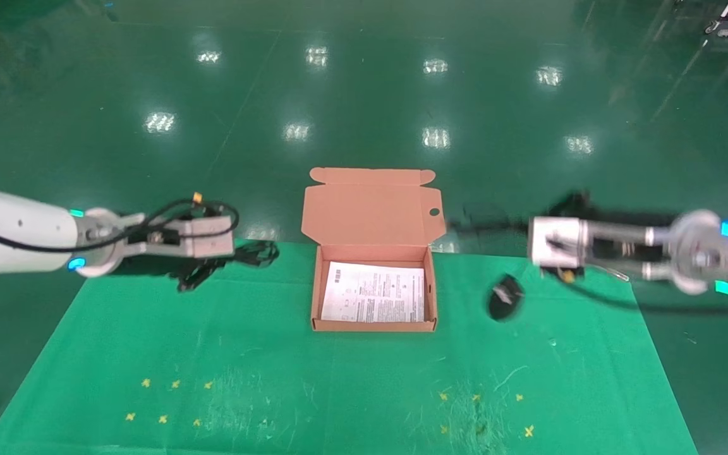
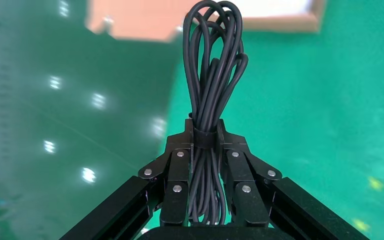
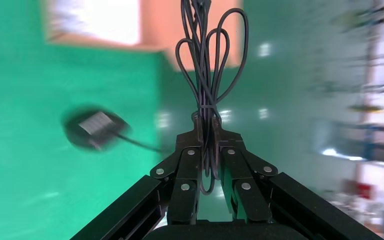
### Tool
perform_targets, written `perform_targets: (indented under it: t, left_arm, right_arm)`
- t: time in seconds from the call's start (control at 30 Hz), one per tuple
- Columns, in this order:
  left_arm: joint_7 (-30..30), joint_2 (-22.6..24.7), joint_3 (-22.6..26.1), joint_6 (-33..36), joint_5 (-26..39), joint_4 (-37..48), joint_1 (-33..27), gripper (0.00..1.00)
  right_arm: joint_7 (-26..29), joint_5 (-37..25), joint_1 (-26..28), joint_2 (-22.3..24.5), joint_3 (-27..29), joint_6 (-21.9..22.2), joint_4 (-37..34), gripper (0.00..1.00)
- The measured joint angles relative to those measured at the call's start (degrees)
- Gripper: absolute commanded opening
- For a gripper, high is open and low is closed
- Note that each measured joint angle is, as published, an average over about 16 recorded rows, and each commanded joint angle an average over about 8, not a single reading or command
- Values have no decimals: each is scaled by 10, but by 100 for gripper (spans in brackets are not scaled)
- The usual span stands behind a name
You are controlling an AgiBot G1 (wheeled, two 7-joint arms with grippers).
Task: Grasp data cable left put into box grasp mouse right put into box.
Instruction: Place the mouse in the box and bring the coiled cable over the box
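- Between my two arms, at the middle of the green bench [image 1: 149,341], the box [image 1: 317,297] stands open, flap lid tilted back, white printed sheet [image 1: 373,292] lying flat inside.
- My left hand [image 2: 206,131] is closed on the data cable [image 2: 211,60] at its tie band. The coil's long axis runs straight out from the fingers [image 2: 176,172], its looped end pointing toward the box.
- From the head view, my left hand [image 1: 212,235] hangs over the far left edge of the bench; the box lies to its right, at about the same depth.
- My right hand [image 3: 207,125] is clamped on the bundled cord [image 3: 207,65] of the mouse [image 3: 96,131], not on its body.
- The mouse [image 1: 504,297] dangles label side up, below and left of my right hand [image 1: 550,243], between that hand and the box.
- Judgement: the right hand goes first. The left hand needs a sideways carry to the right, then a lowering with the coil laid along the box's longer side.
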Motion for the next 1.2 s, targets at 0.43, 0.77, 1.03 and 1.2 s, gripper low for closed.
perform_targets:
  t: [0.43,0.77,1.03,1.2]
  left_arm:
    - [-10,44,-13,-74,39,-17,-47,0]
    - [-11,70,-16,-112,60,10,-71,0]
    - [-14,68,-15,-116,71,18,-70,0]
    - [-25,60,-11,-113,90,15,-64,0]
  right_arm:
    - [-91,24,113,-120,14,69,-100,0]
    - [-171,69,154,-190,18,104,-200,0]
    - [-197,90,157,-214,19,108,-236,0]
    - [-200,95,151,-226,17,110,-254,0]
